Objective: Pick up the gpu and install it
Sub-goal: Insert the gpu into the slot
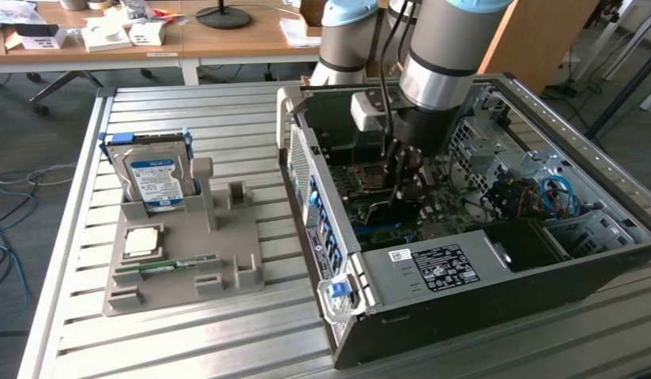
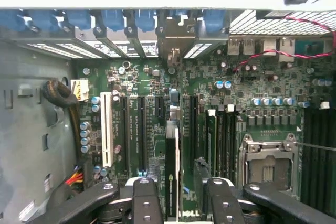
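The gpu is a thin dark card seen edge-on, standing upright on the green motherboard in line with the long expansion slots. Its far end points at the dark bracket in the case's rear panel. My gripper straddles the card from above, one black finger on each side. Bare board shows between the card and the other finger, so the jaws stand apart and open. In the exterior view the gripper reaches deep into the open computer case.
On the exterior view's left, a grey holder carries a hard drive, a processor chip and a green memory stick. Case walls, the power supply, cables and the processor socket crowd the gripper.
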